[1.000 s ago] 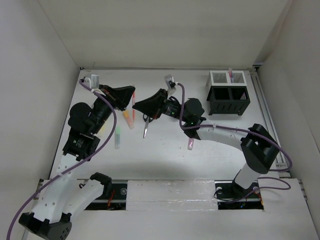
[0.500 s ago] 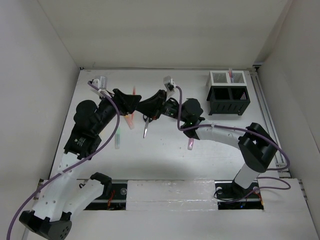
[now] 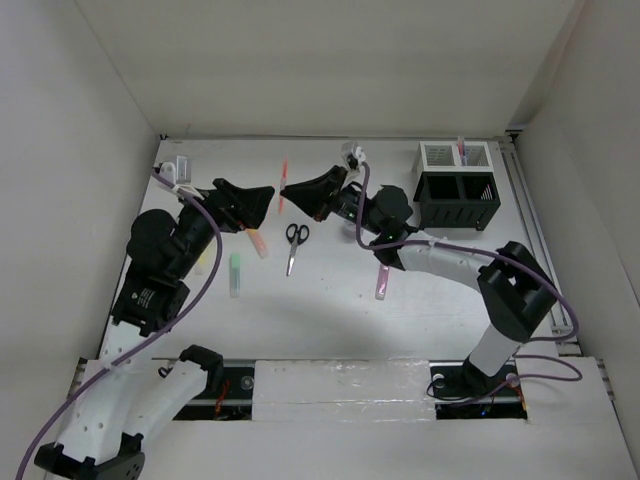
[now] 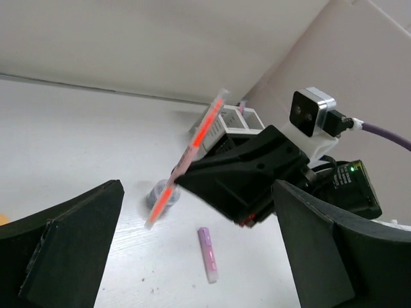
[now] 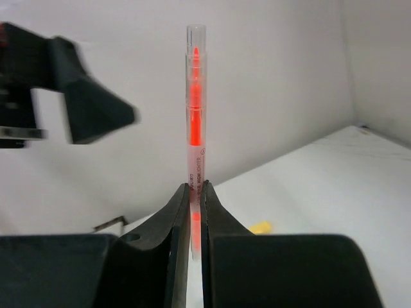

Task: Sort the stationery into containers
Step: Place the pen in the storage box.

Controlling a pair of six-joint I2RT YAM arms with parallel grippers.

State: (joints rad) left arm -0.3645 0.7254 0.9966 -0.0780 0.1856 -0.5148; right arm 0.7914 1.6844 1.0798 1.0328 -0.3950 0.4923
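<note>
Handover just went through, I think. A second ago my left fingers [image 3: 262, 198] were pinched on the thin red pen with the clear barrel [image 5: 194, 115]. Now they're wide apart and backed off to the left with nothing in them. The right fingers [image 5: 194, 196] are clamped near the pen's middle, and it sticks out on both sides of the tips. So the pen is with the arm that sits on the containers' side, which is what I wanted.

On the white tabletop [image 3: 330, 320], nearer me than either set of fingers, the loose stuff hasn't been touched. There's a green highlighter [image 3: 235, 272] near the left fingers, and a purple highlighter [image 3: 382, 284] under the right forearm. A bit further out are the orange highlighter [image 3: 257, 241] and the black-handled scissors [image 3: 294, 243], just short of the gap between the two sets of tips.

Pose-wise, the left arm reaches forward along the left side with its wrist turned right. The right arm runs out from its base and bends left across the middle. The tips face each other, close but apart, and the pen looks to be held off the surface.

Farthest out, well to the right of the right fingers, is the black mesh desk organiser with square compartments [image 3: 457, 203]. The smaller white mesh box [image 3: 440, 155] is joined on behind it. Next I'd guess a swing right.
</note>
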